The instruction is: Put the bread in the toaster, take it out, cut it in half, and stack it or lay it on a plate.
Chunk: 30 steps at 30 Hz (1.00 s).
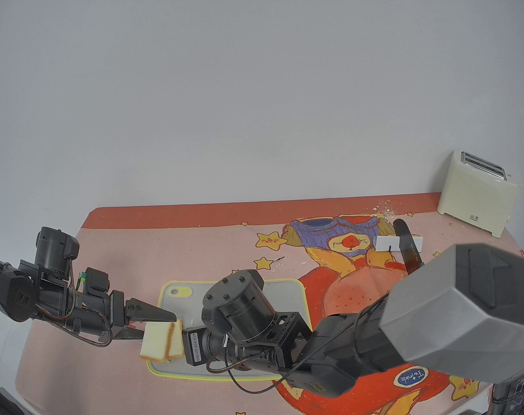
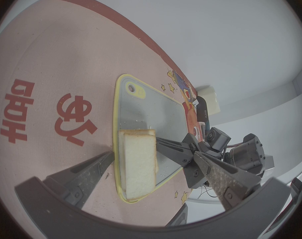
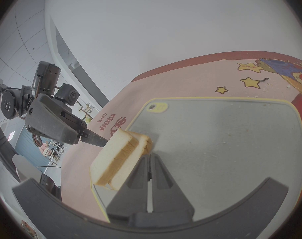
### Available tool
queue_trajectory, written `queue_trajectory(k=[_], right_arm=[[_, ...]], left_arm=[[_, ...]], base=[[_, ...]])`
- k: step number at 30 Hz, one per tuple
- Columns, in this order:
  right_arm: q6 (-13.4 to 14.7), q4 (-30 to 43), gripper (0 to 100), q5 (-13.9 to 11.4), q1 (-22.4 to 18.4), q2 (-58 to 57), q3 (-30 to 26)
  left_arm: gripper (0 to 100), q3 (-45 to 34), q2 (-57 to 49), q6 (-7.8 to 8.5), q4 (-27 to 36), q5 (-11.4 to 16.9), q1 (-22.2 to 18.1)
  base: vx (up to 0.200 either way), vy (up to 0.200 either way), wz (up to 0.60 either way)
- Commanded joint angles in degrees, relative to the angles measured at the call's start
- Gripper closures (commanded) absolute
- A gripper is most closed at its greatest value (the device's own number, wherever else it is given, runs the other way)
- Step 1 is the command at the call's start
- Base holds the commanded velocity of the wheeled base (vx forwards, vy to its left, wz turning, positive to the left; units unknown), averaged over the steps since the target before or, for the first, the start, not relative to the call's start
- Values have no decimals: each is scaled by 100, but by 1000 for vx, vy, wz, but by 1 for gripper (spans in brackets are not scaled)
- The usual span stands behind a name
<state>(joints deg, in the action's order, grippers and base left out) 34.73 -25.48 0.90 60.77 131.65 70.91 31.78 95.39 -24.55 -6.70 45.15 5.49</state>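
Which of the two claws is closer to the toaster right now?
Right. The right gripper sits over the cutting board, between the bread and the toaster; the left gripper is on the bread's far side, farther off.

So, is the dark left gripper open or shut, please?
Open: the left gripper has its fingers wide apart, the pale bread halves between them.

Left hand (image 1: 157, 327) straddles bread (image 1: 161, 342), right hand (image 3: 150, 156) abuts; far board (image 3: 224, 143) passable.
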Motion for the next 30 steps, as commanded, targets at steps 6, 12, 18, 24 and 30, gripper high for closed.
queue_trajectory(k=[6, 12, 18, 24, 30], right_arm=[[69, -36, 100, 6, 23, -104, 168], [69, -45, 100, 42, -13, -113, 168], [78, -36, 100, 68, -171, -377, -95], [78, -1, 100, 77, -443, -605, -376], [78, -36, 100, 68, -874, -1159, -851]], left_arm=[[0, -14, -3, -6, 11, -7, 23], [0, -23, -3, -6, 11, -7, 32], [0, -14, -12, -6, 11, -7, 23], [0, -14, -3, -6, 11, -7, 23], [0, -14, 23, -6, 11, 2, 14]], base=[[0, 0, 0], [0, 0, 0], [0, 0, 0], [0, 0, 0], [0, 0, 0]])
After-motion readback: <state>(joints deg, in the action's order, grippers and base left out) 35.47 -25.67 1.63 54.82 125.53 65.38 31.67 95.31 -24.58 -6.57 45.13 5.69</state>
